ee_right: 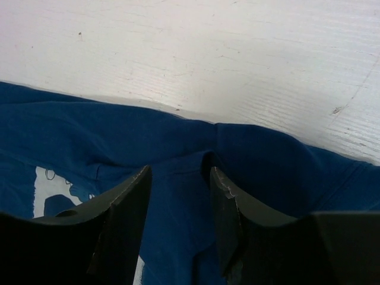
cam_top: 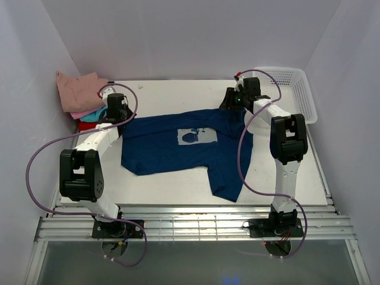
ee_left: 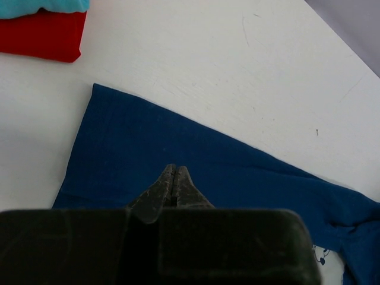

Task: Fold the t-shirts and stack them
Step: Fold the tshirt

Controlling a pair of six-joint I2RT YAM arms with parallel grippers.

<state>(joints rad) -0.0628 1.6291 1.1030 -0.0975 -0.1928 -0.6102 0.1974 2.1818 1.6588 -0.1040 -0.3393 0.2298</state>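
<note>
From above, the navy blue tee (cam_top: pixel 172 151) lay spread face-up across the middle of the bench (cam_top: pixel 178 190), its pale mouse print (cam_top: pixel 197 136) showing, one sleeve trailing toward the near edge. It was not yet folded. The folded tees (cam_top: pixel 80 98) sat stacked in the far left corner, dusty pink on top, teal and red beneath, probably kept there to leave room for folding. A white mesh basket (cam_top: pixel 291 89) stood at the far right. The left claw (cam_top: pixel 119 117) hung over the shirt's left side and the right claw (cam_top: pixel 234 101) over its far right edge, one at each end, as if to work the cloth between them.

In the left wrist view, the left claw (ee_left: pixel 175 178) was pressed fully shut above a flat corner of the navy cloth (ee_left: pixel 178 136). I saw nothing pinched in it. The red tee (ee_left: pixel 44 35) and teal tee (ee_left: pixel 41 5) lay well apart from it.

In the right wrist view, the right claw (ee_right: pixel 178 175) stood parted, gripping nothing, straddling a raised ridge of the tee (ee_right: pixel 89 130) near its far hem.
</note>
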